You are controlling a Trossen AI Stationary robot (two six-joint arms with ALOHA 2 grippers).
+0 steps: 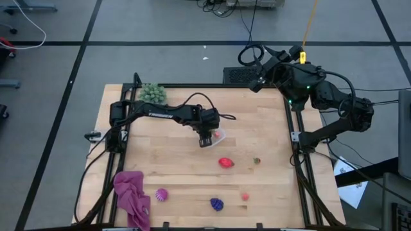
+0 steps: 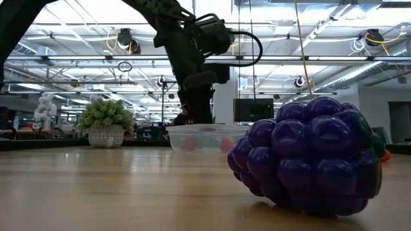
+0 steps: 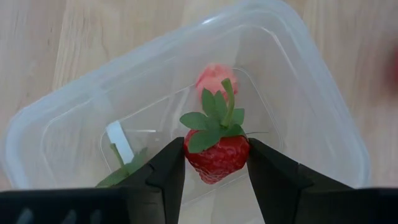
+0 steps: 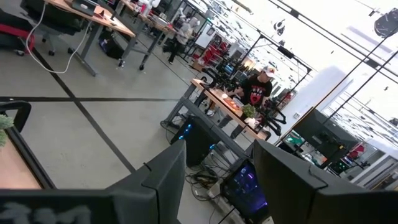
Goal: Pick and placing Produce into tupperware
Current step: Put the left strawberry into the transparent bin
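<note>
The clear tupperware (image 1: 220, 136) sits mid-table, and it fills the left wrist view (image 3: 311, 93). My left gripper (image 1: 205, 140) hangs over it, shut on a red strawberry (image 3: 216, 155) with green leaves. Inside the container lie a pink piece (image 3: 214, 78) and a green-leafed piece with a white stub (image 3: 121, 149). On the wood rest a red piece (image 1: 225, 162), a brownish one (image 1: 256, 161), a small pink one (image 1: 244, 196), a purple berry (image 1: 217, 204) (image 2: 308, 157) and a magenta one (image 1: 160, 194). My right gripper (image 4: 214, 149) is open, parked past the table's far right corner. My left gripper pinches the strawberry by its red body (image 3: 193, 158), one finger on each side, coming from above and pointing down. The fruit is lifted clear above the container's floor, its leafy top (image 3: 214, 115) pointing away from the wrist.
A spiky green plant (image 1: 152, 94) stands at the far left corner. A magenta cloth (image 1: 131, 196) lies bunched at the near left edge. The right arm (image 1: 308, 86) stays folded beyond the far right corner. Bare wood lies between the container and the loose pieces.
</note>
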